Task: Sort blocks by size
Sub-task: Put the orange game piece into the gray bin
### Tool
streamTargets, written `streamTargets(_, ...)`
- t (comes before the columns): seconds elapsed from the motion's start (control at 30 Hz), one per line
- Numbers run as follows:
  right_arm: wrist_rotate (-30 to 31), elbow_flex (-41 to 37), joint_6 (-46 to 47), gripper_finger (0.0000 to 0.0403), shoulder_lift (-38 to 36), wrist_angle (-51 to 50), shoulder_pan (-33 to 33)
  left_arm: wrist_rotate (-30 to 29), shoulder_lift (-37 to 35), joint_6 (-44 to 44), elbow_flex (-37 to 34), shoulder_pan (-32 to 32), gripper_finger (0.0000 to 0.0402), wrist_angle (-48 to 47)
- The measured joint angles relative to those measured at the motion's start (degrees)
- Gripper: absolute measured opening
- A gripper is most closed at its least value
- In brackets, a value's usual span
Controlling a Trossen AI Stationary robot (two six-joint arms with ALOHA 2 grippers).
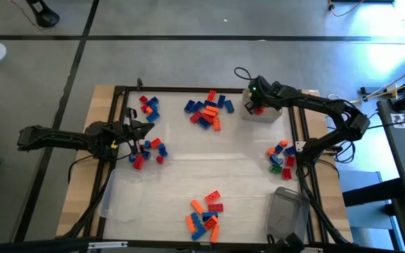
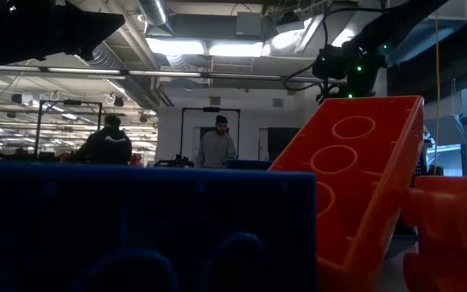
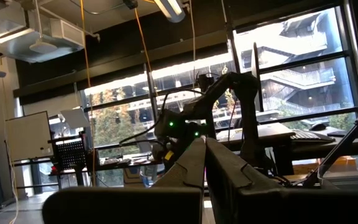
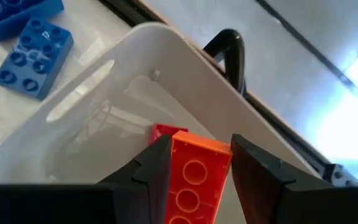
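Note:
My right gripper (image 1: pixel 256 100) hangs over a clear tub (image 1: pixel 268 115) at the table's far right, shut on an orange block (image 4: pixel 194 171). A red block (image 4: pixel 163 131) lies inside that tub. Other blocks, red, orange and blue, lie in loose piles at the far left (image 1: pixel 148 107), the far middle (image 1: pixel 208 111), the left (image 1: pixel 146 151), the right (image 1: pixel 281 156) and the near middle (image 1: pixel 204 214). My left gripper (image 1: pixel 145 135) waits shut and holds nothing at the left, above the left pile, and points up into the room. My right gripper pinches the orange block by its two long sides (image 4: pixel 178 168) between its two fingers. The fingers slant down from the table's right and lie along the block. The block's hollow underside is turned toward the wrist. It is lifted clear, above the tub's open top.
Two more tubs stand near the front edge, a clear one at the left (image 1: pixel 121 197) and a grey one at the right (image 1: pixel 287 211). A black frame (image 1: pixel 188 89) borders the work area. In the low view a blue block (image 2: pixel 136 227) and an orange block (image 2: pixel 355 178) fill the foreground. People stand far behind.

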Motion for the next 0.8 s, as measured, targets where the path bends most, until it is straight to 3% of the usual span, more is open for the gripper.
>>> streamTargets(0.43,0.53,-0.29,-0.08,0.0156,0.00,-0.30,0.15,0.00,0.02,-0.02,0.00,0.00,0.0000,-0.01)
streamTargets(0.8,0.11,0.51,-1.58,0.0250,0.00,-1.64,0.22,0.00,0.00,-0.02,0.02,-0.01,0.0000,-0.01)
